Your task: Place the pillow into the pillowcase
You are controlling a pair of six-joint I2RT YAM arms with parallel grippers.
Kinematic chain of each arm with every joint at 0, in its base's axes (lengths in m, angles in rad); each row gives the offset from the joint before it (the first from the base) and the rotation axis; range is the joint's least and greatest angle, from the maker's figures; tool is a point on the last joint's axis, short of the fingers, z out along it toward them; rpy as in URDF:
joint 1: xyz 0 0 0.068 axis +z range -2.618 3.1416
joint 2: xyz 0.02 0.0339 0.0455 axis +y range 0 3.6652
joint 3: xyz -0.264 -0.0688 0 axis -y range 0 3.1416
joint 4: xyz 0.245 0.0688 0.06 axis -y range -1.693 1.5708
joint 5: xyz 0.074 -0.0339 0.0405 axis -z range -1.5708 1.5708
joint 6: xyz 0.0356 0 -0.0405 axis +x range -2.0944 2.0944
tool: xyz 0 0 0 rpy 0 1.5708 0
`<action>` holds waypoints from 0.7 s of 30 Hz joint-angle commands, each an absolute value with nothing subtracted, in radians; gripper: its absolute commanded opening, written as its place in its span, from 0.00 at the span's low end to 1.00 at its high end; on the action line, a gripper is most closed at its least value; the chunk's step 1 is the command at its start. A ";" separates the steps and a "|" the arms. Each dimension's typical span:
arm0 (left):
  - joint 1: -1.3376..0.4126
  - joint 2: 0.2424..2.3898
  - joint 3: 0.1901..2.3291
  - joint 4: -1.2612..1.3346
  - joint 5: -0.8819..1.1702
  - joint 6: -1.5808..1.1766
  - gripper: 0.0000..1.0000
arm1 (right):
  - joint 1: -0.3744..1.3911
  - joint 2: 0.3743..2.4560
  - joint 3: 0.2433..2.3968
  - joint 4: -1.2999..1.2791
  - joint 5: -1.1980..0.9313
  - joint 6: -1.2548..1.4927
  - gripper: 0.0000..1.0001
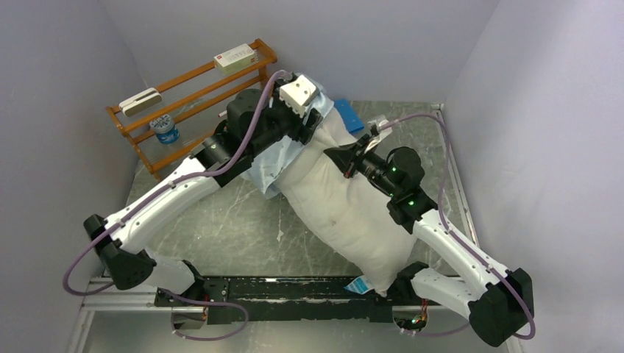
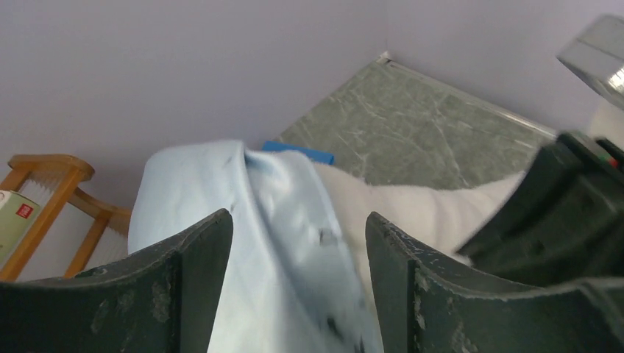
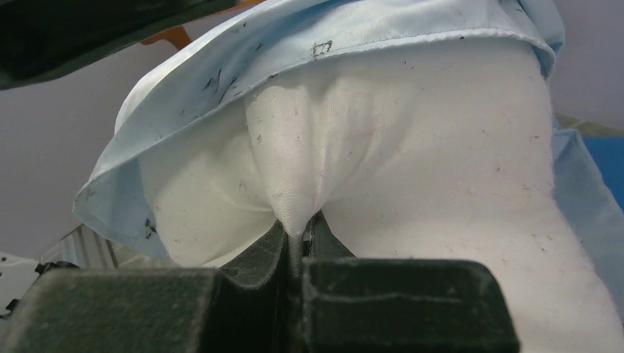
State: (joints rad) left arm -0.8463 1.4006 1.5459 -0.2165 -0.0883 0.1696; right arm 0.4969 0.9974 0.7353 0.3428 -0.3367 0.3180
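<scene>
The white pillow is held up diagonally over the table, its small blue tag at the near end. The pale-blue pillowcase is bunched over its far end. In the right wrist view the pillowcase caps the top of the pillow, and my right gripper is shut on a pinch of the white cover. From above, the right gripper sits on the pillow's upper part. My left gripper is at the far end, and its view shows the gripper open with the pillowcase running loosely between the fingers.
A wooden rack holding white boxes stands at the back left, a blue-and-white cup beneath it. A flat bright-blue sheet lies behind the pillow. Walls close in on three sides. A black rail runs along the near edge.
</scene>
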 commanded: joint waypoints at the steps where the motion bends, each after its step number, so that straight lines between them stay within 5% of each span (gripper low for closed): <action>1: -0.866 1.474 1.625 -0.167 -0.170 0.214 0.71 | 0.571 0.992 0.769 0.445 -0.280 0.282 0.00; 17: -0.891 1.610 1.604 -0.237 -0.502 0.238 0.75 | 0.658 0.991 0.756 0.493 -0.206 0.240 0.00; 19: -0.891 1.617 1.590 -0.231 -0.521 0.247 0.66 | 0.664 0.991 0.759 0.495 -0.207 0.241 0.00; 21: -0.890 1.611 1.576 -0.218 -0.498 0.259 0.41 | 0.669 0.993 0.762 0.499 -0.202 0.242 0.00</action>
